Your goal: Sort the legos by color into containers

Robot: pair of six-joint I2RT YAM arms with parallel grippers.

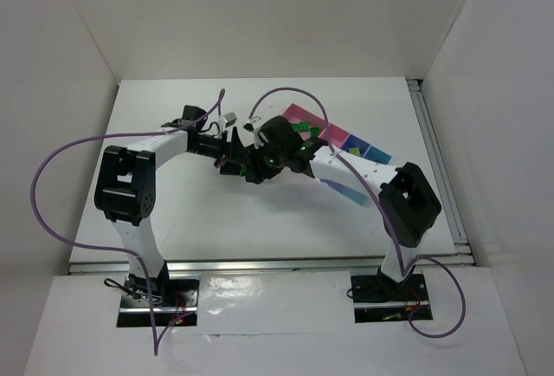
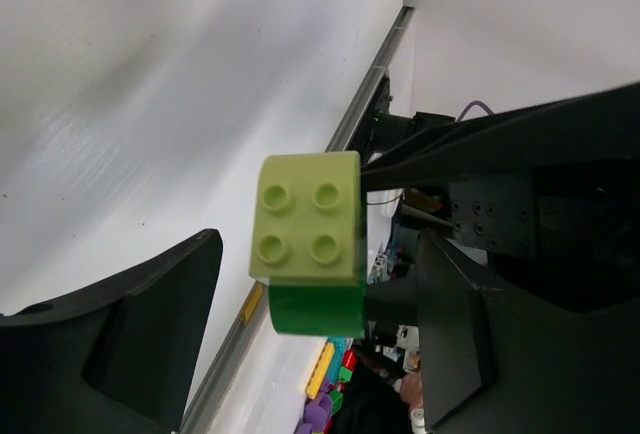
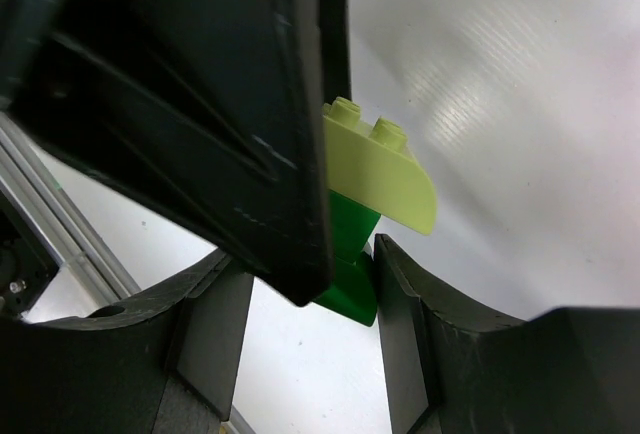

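Observation:
A pale yellow-green lego (image 2: 305, 216) is stacked on a dark green lego (image 2: 315, 309), and the pair hangs above the table. My right gripper (image 3: 305, 249) is shut on the dark green lego (image 3: 350, 264); its right finger touches the brick, while the left arm's black finger hides the other side. My left gripper (image 2: 320, 244) is open around the pair, with a clear gap at its left finger (image 2: 130, 334). From above, the left gripper (image 1: 235, 152) and right gripper (image 1: 258, 168) meet mid-table. The containers (image 1: 359, 146) lie at the back right, and the pink one holds green legos (image 1: 301, 125).
A metal rail (image 1: 437, 168) runs along the table's right edge. White walls close in the back and both sides. Purple cables (image 1: 52, 177) loop off both arms. The right arm's links lie over the light-blue container (image 1: 346, 192). Loose coloured bricks (image 2: 335, 394) lie beyond the table edge.

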